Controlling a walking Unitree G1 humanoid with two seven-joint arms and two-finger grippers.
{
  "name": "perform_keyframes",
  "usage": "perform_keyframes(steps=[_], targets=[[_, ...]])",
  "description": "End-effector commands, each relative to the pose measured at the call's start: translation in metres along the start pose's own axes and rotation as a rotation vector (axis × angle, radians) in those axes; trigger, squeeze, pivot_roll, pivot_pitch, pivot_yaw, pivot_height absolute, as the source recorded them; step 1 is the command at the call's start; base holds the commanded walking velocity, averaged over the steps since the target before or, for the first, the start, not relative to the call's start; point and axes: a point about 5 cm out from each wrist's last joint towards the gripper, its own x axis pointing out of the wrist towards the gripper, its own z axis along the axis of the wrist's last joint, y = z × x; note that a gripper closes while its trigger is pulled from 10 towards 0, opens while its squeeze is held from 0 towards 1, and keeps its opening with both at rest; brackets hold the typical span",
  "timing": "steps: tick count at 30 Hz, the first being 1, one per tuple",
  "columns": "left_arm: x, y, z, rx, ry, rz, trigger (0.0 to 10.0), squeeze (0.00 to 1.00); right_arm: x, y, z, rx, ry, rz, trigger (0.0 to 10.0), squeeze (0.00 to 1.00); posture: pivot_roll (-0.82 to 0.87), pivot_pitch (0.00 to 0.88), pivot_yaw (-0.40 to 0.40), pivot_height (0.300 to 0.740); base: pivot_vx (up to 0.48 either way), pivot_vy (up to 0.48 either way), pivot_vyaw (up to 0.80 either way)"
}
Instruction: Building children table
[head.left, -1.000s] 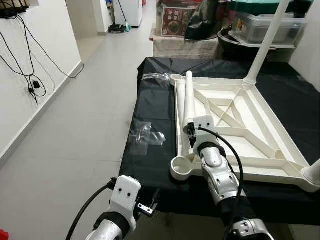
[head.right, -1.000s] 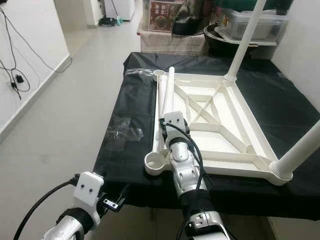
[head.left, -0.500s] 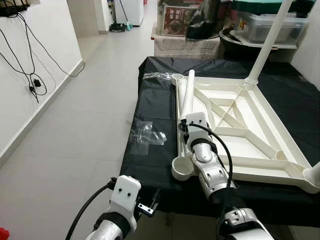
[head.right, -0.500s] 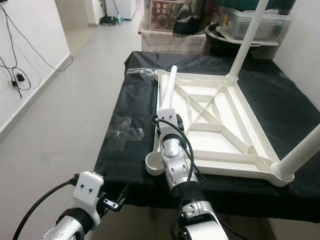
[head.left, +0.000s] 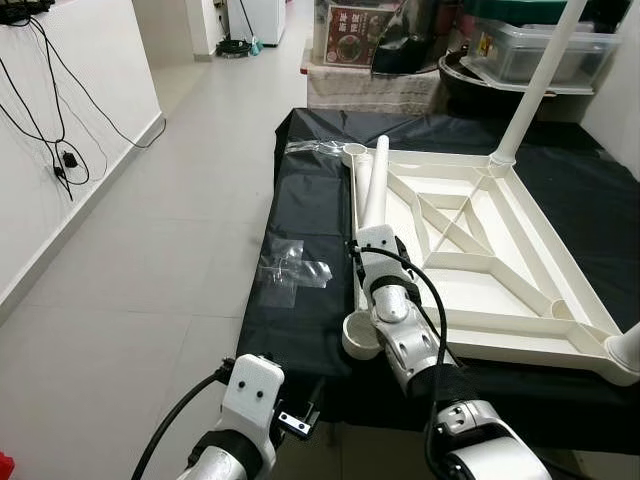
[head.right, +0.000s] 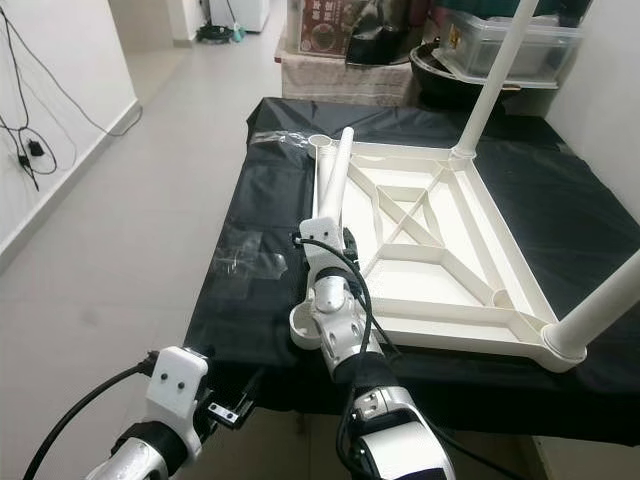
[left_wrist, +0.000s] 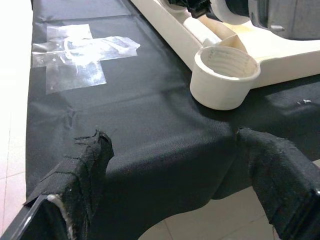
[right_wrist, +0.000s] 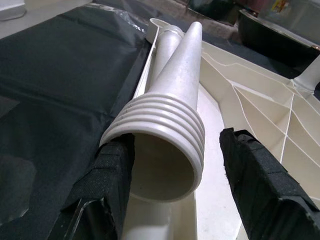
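Note:
A white table top (head.left: 520, 345) lies upside down on a black-covered table (head.left: 310, 210). One leg (head.left: 535, 80) stands in its far right corner. Another leg (head.left: 625, 345) stands at the near right corner. A loose leg (head.left: 377, 185) lies along the left rim. Its threaded end (right_wrist: 165, 135) sits between the fingers of my right gripper (right_wrist: 177, 140), which is open: one pad is at the leg's open mouth and the other stands off. The near left socket (left_wrist: 225, 75) is empty. My left gripper (left_wrist: 170, 137) hangs open at the table's front edge.
Clear plastic wrap (head.left: 290, 270) lies on the black cover left of the table top. Boxes and bins (head.left: 520, 50) crowd the far end. To the left is tiled floor (head.left: 150, 260) and a wall with dangling cables (head.left: 60, 160).
My right wrist has swung left and now sits straight behind the loose leg's threaded end. The left arm has stayed put.

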Motion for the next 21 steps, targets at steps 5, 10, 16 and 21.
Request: perform_keyframes(steps=[5, 10, 16, 21], targets=[[-0.0044, -0.0036, -0.0002, -0.009, 0.015, -0.002, 10.0, 0.00, 0.0045, -0.0038, -0.0005, -0.002, 0.009, -0.036, 10.0, 0.00, 0.08, 0.149, -0.087, 0.740, 0.000, 0.000, 0.00], [-0.0051, -0.0043, -0.0003, -0.012, 0.018, -0.002, 10.0, 0.00, 0.0071, -0.0066, -0.0004, 0.002, 0.015, -0.057, 10.0, 0.00, 0.08, 0.145, -0.087, 0.740, 0.000, 0.000, 0.00], [-0.0055, -0.0047, -0.0007, -0.011, 0.020, -0.003, 10.0, 0.00, 0.0086, -0.0085, -0.0008, 0.018, 0.018, -0.070, 0.0, 0.00, 0.08, 0.139, -0.088, 0.740, 0.000, 0.000, 0.00], [-0.0038, -0.0036, -0.0015, -0.007, 0.020, -0.003, 10.0, 0.00, 0.0088, -0.0097, -0.0022, 0.049, 0.021, -0.077, 0.0, 0.00, 0.08, 0.133, -0.085, 0.740, 0.000, 0.000, 0.00]])
